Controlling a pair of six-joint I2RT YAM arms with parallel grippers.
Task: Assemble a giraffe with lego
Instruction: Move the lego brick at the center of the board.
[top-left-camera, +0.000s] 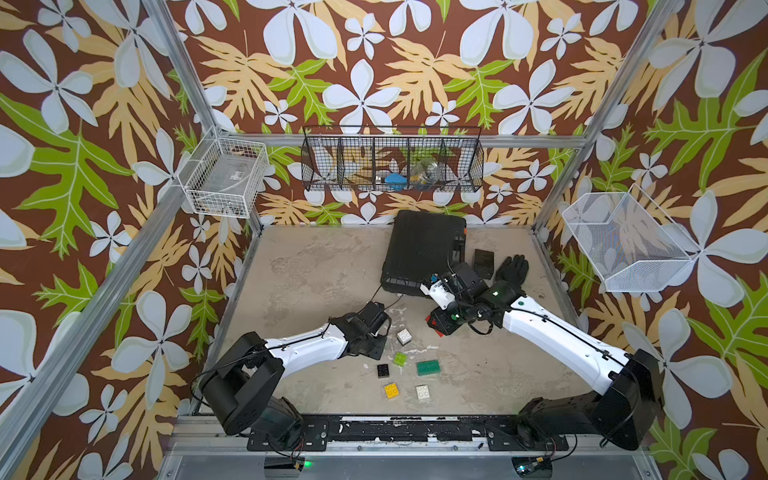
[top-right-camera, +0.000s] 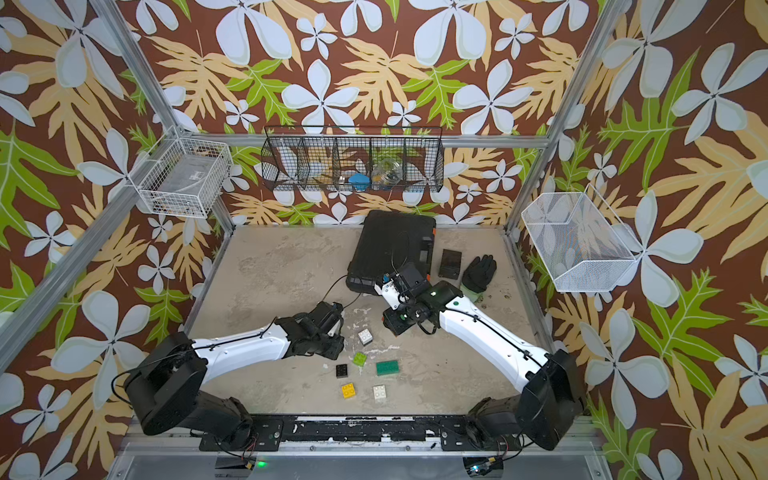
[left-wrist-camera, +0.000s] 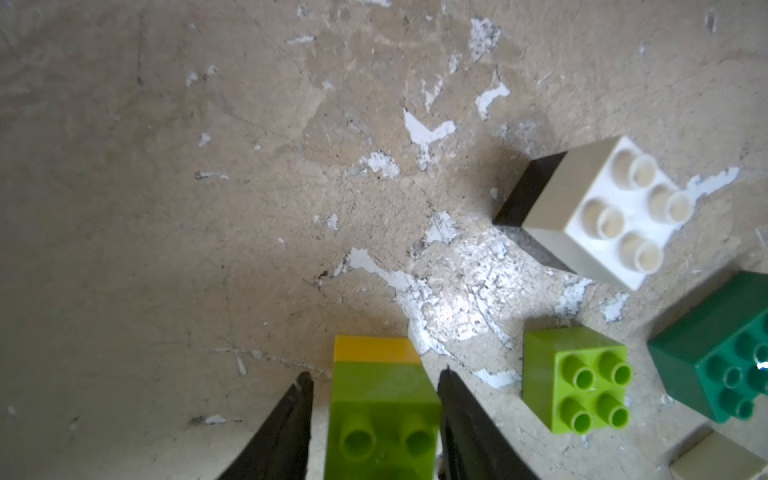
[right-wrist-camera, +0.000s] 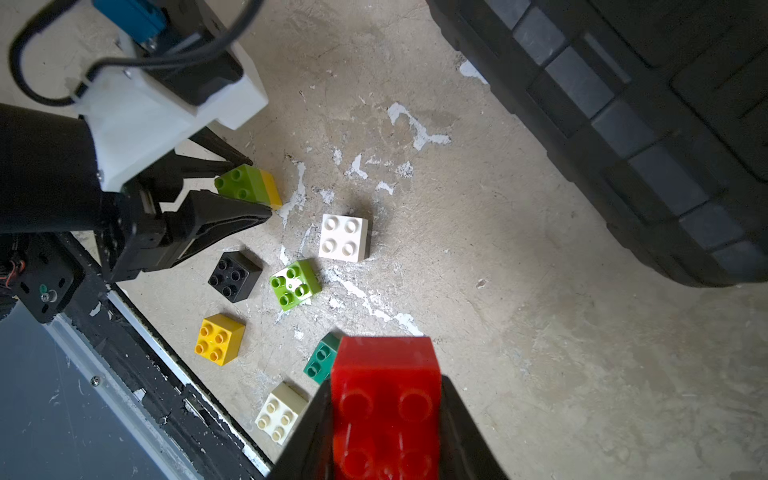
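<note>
Nearest the front rail (top-left-camera: 374, 430), on the desk (top-left-camera: 316, 270): a yellow brick (top-left-camera: 391, 390) and a white brick (top-left-camera: 422, 392), side by side but apart, studs up. Just behind, a black brick (top-left-camera: 383, 370) to the left and a longer dark green brick (top-left-camera: 428, 367) to the right, with a lime brick (top-left-camera: 400, 358) between them and slightly farther back. Next, a white-on-black stack (top-left-camera: 403, 336), standing alone, studs up. All this lego sits on the front half of the desk, between the two arms, single or joined in twos.

In the left jaws, partly closed, a tilted lime-on-yellow stack (right-wrist-camera: 248, 187). From the left wrist, one finger (left-wrist-camera: 465, 424) against the stack's side, with a sliver of desk visible on the other side. Not truly gripped, only straddled.

Farther back, over mid-desk, in the right jaws: a red brick (right-wrist-camera: 386, 399), clamped tight between both fingers and held off the desk.

Beyond, a black case (top-left-camera: 424, 249) lying flat toward the back wall, a small black box (top-left-camera: 483, 263) just beside it on the right, then a black glove (top-left-camera: 511, 270). On the back wall, a black wire basket (top-left-camera: 392, 160).
</note>
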